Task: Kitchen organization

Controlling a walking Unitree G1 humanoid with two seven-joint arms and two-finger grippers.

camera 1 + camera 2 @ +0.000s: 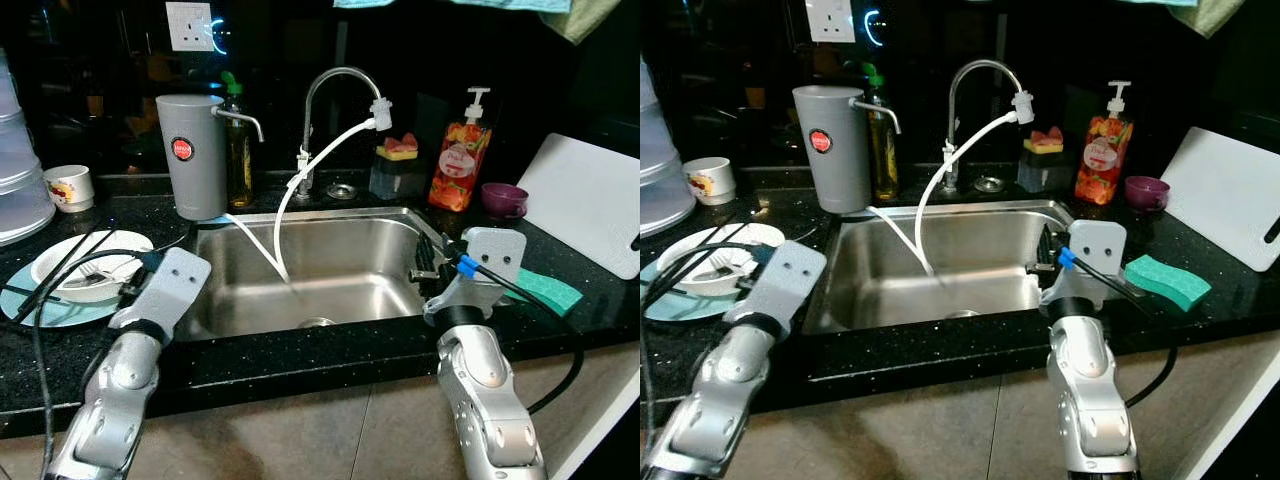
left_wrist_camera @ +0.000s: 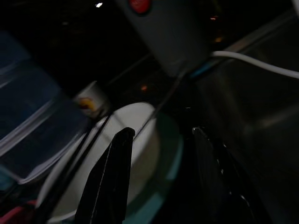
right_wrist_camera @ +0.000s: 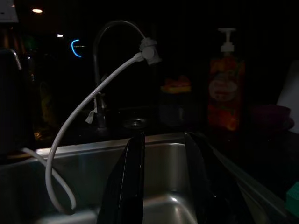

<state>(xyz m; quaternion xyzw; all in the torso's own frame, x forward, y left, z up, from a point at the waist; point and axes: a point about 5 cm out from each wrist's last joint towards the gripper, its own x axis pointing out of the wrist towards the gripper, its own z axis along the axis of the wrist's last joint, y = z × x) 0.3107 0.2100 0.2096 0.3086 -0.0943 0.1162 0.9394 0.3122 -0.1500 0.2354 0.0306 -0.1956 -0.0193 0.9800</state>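
Note:
A white bowl with a fork in it lies on a teal plate on the black counter, left of the steel sink. My left gripper hovers open at the plate's right edge, with nothing between its fingers. My right gripper is open and empty at the sink's right rim, pointing toward the faucet. A green sponge lies on the counter just right of the right wrist.
A grey water filter jug and an oil bottle stand behind the sink's left corner; a white hose hangs from the faucet into the basin. A cup, stacked plastic tubs, soap bottle, purple bowl and white cutting board line the counter.

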